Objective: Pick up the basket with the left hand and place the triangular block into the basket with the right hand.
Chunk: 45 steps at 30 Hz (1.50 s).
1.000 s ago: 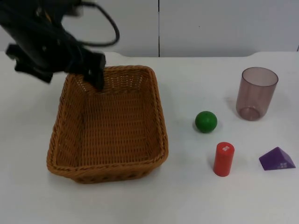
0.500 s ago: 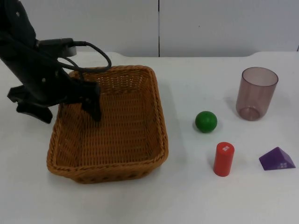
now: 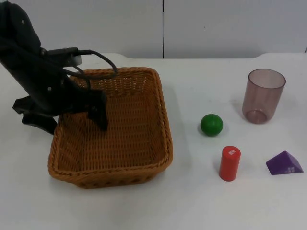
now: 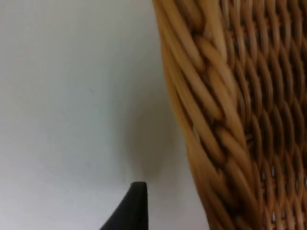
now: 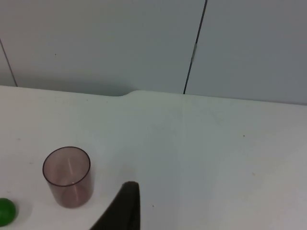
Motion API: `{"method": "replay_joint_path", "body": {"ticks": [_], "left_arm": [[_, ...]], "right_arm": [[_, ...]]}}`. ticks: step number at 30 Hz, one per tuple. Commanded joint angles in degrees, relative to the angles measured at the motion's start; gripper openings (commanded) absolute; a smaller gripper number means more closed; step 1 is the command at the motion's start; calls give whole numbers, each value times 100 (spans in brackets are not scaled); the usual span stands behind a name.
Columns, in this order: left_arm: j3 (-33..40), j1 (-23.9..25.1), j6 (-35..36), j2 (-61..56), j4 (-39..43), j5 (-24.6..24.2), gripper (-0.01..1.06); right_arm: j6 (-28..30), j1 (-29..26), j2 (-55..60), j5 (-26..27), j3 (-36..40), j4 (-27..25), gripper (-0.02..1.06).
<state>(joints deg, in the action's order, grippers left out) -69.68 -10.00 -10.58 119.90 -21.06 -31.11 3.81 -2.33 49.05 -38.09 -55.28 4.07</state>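
The basket (image 3: 112, 132) rim is straddled by the parted left pincer (image 3: 72, 117); closure and lifting are judged next, the right pincer's state being open.

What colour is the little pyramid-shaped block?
Purple; the triangular block shows best in the top view.

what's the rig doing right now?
The left gripper is down at the left rim of the wicker basket, one finger inside and one outside the wall, open around it. The basket sits flat on the table, not yet lifted. The purple triangular block lies untouched at the right, near a red cylinder, green ball and tinted cup. The right arm waits, its camera looking over the cup.
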Motion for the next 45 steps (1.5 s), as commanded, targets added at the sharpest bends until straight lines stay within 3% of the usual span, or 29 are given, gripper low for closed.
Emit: {"method": "replay_joint_path", "body": {"ticks": [1,3,4,9,10,13,25,45], "left_arm": [[-21,11,-29,37,-47,-48,98],[-21,11,-29,97,-47,-118,86],[-21,11,-29,97,-47,-118,86],[-21,11,3,115,-47,-166,36],[-21,11,3,115,-47,-166,36],[-21,11,89,115,-42,-166,0],[-21,11,100,-196,-354,-783,0],[-21,-13,32,-2053,-2591,-1323,0]], "right_arm": [[52,27,4,16,-33,29,105],[53,27,-6,4,-33,29,105],[53,27,-6,4,-33,29,105],[53,27,-81,14,-33,29,105],[53,27,-81,14,-33,29,105],[53,27,-129,14,-33,29,105],[53,27,-131,15,-33,29,105],[189,27,-131,-24,-33,29,105]]}}
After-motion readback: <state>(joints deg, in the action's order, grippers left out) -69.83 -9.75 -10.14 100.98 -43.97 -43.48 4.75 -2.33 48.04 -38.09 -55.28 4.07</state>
